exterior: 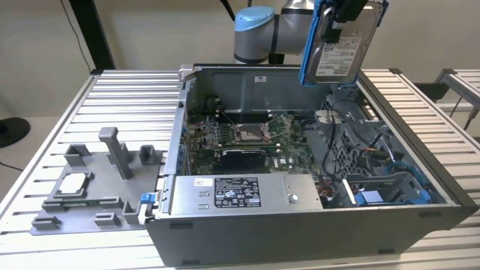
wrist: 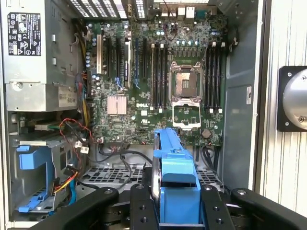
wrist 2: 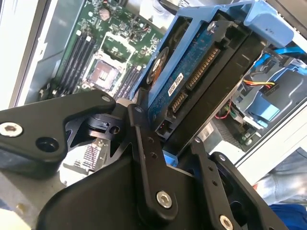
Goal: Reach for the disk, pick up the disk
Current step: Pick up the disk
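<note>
The disk hangs high above the open computer case, near the back right corner, standing on edge with its white label facing the exterior camera and blue rails along its sides. My gripper is shut on its upper end. In the second wrist view the disk's blue circuit-board face and connectors show, clamped between the black fingers of the gripper. In the first wrist view the disk is edge-on between the fingers, well above the motherboard.
The open grey computer case lies on a slatted metal table. Inside are the motherboard, a power supply, loose cables and a blue bracket in the drive bay. A grey fixture sits at the exterior view's left.
</note>
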